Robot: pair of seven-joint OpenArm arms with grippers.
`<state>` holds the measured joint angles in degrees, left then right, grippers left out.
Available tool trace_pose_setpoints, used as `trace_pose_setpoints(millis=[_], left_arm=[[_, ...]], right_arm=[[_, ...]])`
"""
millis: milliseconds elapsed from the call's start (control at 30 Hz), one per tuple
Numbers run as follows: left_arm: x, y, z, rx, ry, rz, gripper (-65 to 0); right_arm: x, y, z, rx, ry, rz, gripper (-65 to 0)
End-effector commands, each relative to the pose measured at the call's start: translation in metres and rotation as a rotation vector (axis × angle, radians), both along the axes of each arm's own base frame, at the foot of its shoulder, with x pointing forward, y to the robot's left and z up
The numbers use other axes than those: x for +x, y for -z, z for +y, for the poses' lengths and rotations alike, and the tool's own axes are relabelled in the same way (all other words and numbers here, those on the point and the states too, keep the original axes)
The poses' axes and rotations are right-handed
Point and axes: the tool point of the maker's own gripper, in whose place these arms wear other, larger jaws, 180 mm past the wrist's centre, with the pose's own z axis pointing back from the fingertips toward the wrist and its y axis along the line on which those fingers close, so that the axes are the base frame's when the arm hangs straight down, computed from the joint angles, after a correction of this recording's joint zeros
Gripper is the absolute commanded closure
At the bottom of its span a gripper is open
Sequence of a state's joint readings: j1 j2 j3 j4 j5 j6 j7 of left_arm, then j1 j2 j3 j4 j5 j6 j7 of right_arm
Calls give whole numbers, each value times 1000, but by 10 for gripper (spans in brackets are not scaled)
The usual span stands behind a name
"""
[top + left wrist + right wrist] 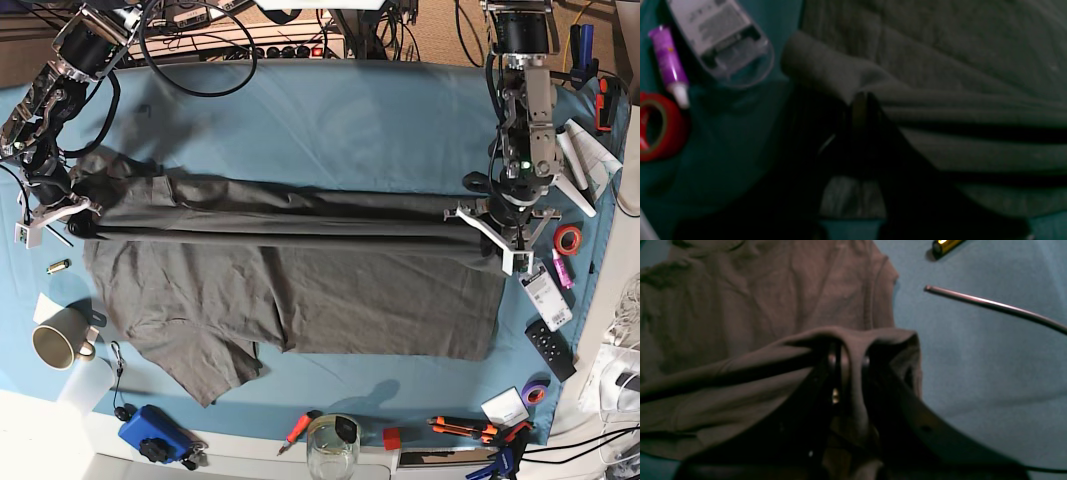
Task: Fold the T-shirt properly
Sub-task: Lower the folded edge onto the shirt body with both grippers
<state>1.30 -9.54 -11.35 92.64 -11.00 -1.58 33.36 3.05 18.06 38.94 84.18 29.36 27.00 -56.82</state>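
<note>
Blue cloth covers most of the bench (330, 120), with cables and a power strip beyond its far side. Across the middle of that cloth lies the T-shirt (300, 290), dark grey-brown, its lower part spread flat and one sleeve reaching toward the near edge. A fold short of its far edge is lifted and pulled into a taut ridge running side to side above the flat part.

At one end of that ridge the left gripper (860, 110) has its jaws clenched on a fold of the T-shirt (957, 83); the wrist view is dark, but cloth drapes over the tips. At the other end the right gripper (848, 360) has its jaws closed on a bunched fold of the T-shirt (756, 306), fabric wrapping over both tips.

Beside the T-shirt's left-gripper end sit a red tape roll (656, 126), a purple tube (670, 65) and a clear-packaged item (723, 40). Near its right-gripper end stands a mug (58, 343), and a small brass-coloured cylinder (945, 245) lies close by.
</note>
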Motion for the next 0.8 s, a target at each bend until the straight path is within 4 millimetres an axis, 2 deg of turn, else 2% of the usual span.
trace_pose_setpoints(millis=[0, 133, 333, 400, 500, 567, 767], left_arm=[[13, -22, 18, 52, -43, -72, 0], [21, -30, 18, 51, -43, -93, 0], [21, -31, 18, 51, -43, -94, 0], [22, -31, 18, 51, -43, -96, -59], [22, -32, 18, 52, -43, -99, -140], [23, -32, 18, 51, -43, -101, -145], [25, -36, 18, 53, -43, -117, -145]], right_arm=[[7, -24, -21, -59, 39, -62, 0], [8, -25, -21, -61, 40, -67, 0], [9, -26, -19, -68, 19, -72, 0], [10, -27, -14, -80, -20, -78, -5], [11, -28, -12, -87, -40, -89, -126], [13, -31, -13, -90, -37, -104, -175], [25, -43, -13, -90, -35, -138, -182]])
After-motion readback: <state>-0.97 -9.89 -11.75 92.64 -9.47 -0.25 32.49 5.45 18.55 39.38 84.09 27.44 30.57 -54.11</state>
